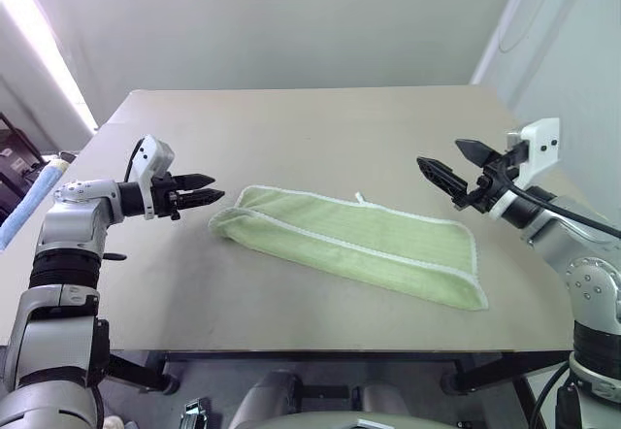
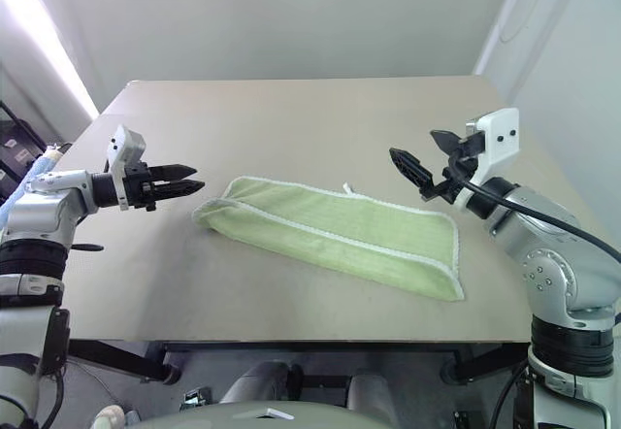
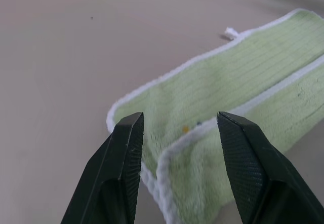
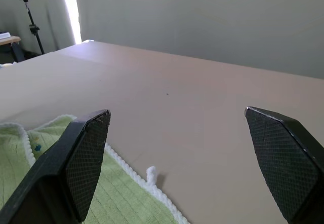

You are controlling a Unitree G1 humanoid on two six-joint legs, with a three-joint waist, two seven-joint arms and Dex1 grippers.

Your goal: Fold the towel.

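Towel [image 1: 354, 243] lies folded lengthwise. Left gripper [image 1: 201, 196] at nine o'clock, half-open and empty, should pinch both layers. Right gripper [image 1: 454, 170], wide and empty, waits at three.

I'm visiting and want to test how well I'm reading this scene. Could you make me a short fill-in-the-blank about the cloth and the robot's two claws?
1. The towel lying on the table is light ____ in colour.
2. The towel's edging is stitched in ____.
3. The right gripper holds ____.
4. The left gripper points at the towel's end with its fingers ____.

Missing words: green; white; nothing; open
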